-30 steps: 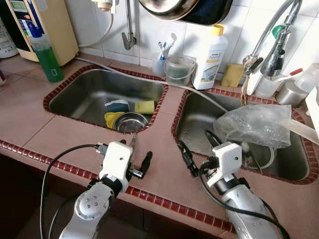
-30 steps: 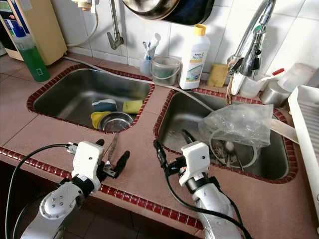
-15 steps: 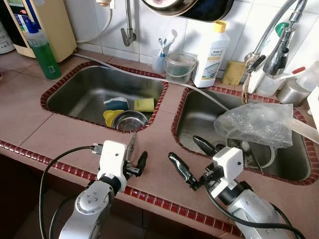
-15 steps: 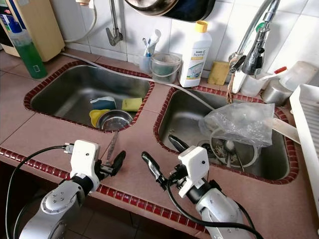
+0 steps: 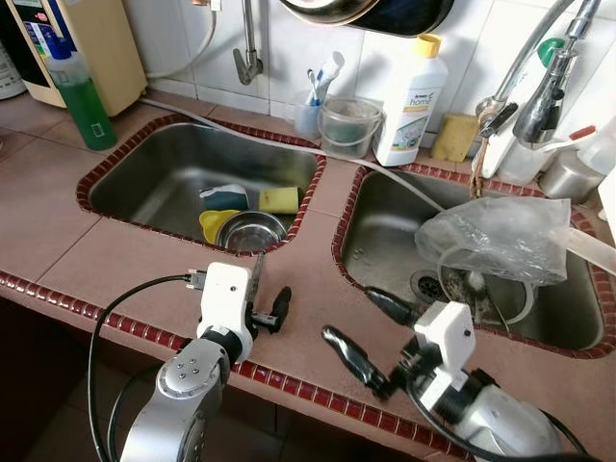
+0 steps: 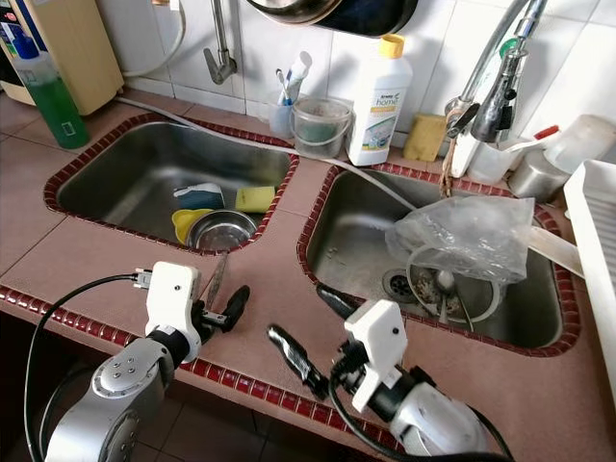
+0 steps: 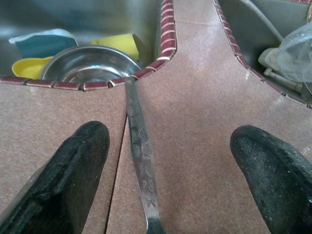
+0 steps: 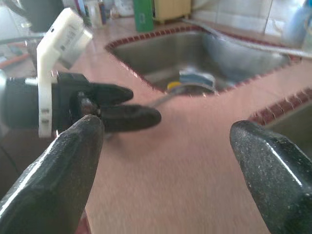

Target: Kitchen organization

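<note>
Closest, the right pincer (image 5: 371, 332) hangs over the speckled pink tiled table (image 5: 115, 255), its two black fingers spread wide with nothing between them. Beside it, the left pincer (image 7: 170, 170) is spread too, one finger on each side of a thin silver metal utensil handle (image 7: 140, 161) with a leafy pattern. The handle lies flat, reaching the dark red tile rim. Past the rim, in the left steel sink (image 5: 164, 178), sit a round shiny metal bowl (image 5: 250, 231), a yellow sponge (image 5: 279, 200) and a yellow cup. In the right sink lies a crinkly clear plastic bag (image 5: 496, 236).
</note>
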`<state>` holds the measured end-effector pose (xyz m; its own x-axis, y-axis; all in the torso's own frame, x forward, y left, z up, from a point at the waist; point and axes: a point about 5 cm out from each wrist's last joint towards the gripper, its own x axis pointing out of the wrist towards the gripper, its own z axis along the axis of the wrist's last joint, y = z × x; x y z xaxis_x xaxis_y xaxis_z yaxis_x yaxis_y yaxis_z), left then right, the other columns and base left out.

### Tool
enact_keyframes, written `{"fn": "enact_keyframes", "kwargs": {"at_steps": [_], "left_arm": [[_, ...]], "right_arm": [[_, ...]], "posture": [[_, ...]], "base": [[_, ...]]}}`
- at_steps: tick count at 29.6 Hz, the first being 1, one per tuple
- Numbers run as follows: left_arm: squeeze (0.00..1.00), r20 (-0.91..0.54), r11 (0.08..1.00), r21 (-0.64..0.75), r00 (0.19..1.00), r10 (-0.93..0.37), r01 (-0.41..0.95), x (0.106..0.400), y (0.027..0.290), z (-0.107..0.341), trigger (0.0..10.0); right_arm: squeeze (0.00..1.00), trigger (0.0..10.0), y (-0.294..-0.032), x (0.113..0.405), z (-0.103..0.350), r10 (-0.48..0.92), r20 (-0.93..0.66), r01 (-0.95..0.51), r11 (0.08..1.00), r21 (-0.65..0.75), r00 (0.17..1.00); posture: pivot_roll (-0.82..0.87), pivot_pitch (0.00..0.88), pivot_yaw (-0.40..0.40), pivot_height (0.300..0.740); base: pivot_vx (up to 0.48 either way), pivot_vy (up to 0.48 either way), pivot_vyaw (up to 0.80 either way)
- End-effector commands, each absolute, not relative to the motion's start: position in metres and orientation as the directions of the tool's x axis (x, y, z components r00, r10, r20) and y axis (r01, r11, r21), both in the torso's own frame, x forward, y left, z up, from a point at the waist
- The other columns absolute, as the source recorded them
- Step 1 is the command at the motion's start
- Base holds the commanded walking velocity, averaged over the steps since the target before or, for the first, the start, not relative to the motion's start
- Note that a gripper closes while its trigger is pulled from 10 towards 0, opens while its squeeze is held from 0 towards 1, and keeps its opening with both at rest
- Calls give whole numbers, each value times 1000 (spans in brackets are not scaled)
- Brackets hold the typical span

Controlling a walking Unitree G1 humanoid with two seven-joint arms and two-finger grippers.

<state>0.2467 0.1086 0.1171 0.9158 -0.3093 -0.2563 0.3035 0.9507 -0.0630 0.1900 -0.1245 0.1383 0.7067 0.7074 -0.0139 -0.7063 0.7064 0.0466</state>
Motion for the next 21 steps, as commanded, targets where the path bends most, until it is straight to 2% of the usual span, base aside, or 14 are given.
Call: {"fn": "enact_keyframes", "kwargs": {"at_steps": [1,19,20,21], "left_arm": [[0,-273,945,-74,905,-325,317,244,107,116,10000],[0,-382,958,-61,881,-281,279,236,115,102,10000],[0,-385,960,-68,881,-275,270,236,116,102,3373],[0,-385,960,-68,881,-275,270,236,116,102,3373]], "right_arm": [[0,10000,-125,187,144,719,-9,-718,695,47,695],[0,10000,-135,182,148,688,-42,-687,726,40,724],[0,10000,-135,182,148,684,-42,-683,729,41,728],[0,10000,-135,182,148,684,-42,-683,729,41,728]], "posture": [[-159,150,-25,740],[-170,185,-33,740],[-171,186,-31,740],[-171,186,-31,740]], "base": [[0,0,0],[0,0,0],[0,0,0],[0,0,0]]}}
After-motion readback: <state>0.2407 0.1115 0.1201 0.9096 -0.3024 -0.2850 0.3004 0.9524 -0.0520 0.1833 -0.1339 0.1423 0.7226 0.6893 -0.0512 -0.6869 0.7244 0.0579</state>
